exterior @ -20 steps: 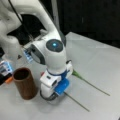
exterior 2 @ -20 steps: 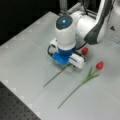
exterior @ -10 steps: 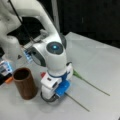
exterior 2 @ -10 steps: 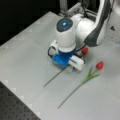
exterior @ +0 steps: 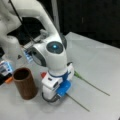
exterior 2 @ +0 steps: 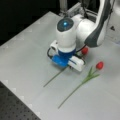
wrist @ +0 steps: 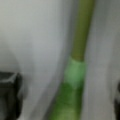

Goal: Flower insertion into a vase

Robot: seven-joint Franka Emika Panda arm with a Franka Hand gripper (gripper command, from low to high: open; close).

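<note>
The brown vase (exterior: pixel 23 85) stands upright at a front view's left, its dark hollow showing. Two red flowers with green stems lie flat on the table. My gripper (wrist: pixel 63 97) is low over one flower (exterior 2: pixel 53 78) and straddles its stem (wrist: pixel 75 72). A dark finger (wrist: pixel 10 95) shows at the left and a second at the right edge, both apart from the stem, so the gripper is open. That flower's red head (exterior 2: pixel 85 50) peeks out behind the hand (exterior: pixel 57 83). The other flower (exterior 2: pixel 99 65) lies free beside it.
The white arm (exterior: pixel 27 15) rises behind the hand. The grey table (exterior 2: pixel 25 50) ends in a dark perforated strip (exterior 2: pixel 15 110) at a front view's bottom left. Coloured clutter (exterior: pixel 6 68) sits behind the vase.
</note>
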